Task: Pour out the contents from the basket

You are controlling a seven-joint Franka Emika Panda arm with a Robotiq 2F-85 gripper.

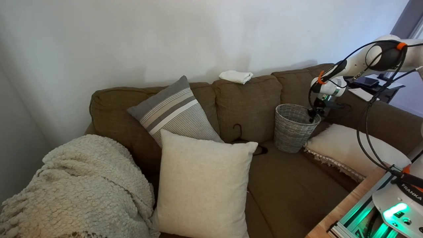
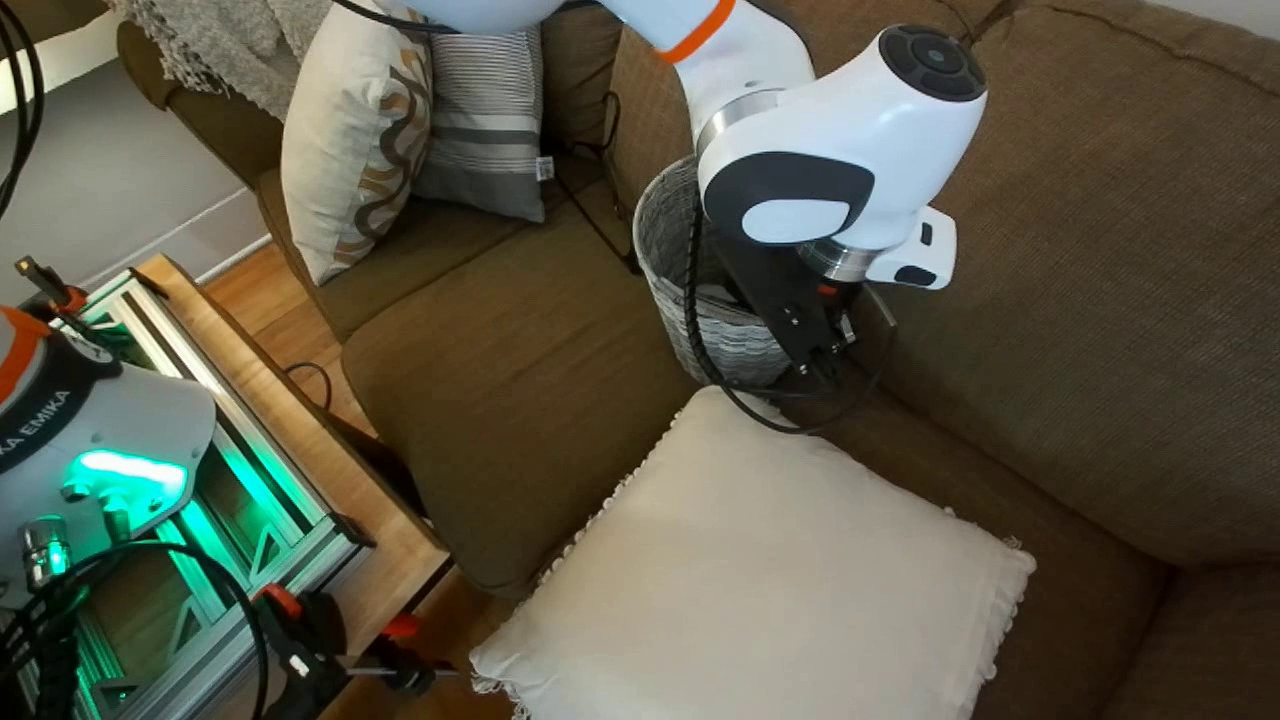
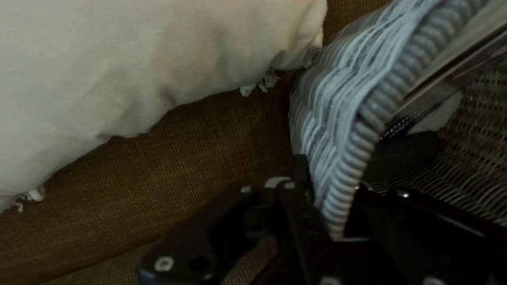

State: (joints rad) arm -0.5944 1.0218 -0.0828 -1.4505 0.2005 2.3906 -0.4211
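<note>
The basket [image 1: 290, 132] is woven from grey strands, round, tapered toward its base and edged with a coiled rim. It is seated on the brown textile sofa [image 2: 520, 380], just beside a fringed cream pillow [image 2: 760, 570]. Its mouth is directed upward, its long axis near vertical. The rim is clamped by the gripper [image 3: 332, 186], fingers narrowly spaced, one inside, one outside. Whitish contents [image 3: 439, 114] are partly exposed within.

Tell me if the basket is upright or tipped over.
Upright: in an exterior view, the basket stands narrow end down on the sofa, its open mouth facing up.
</note>
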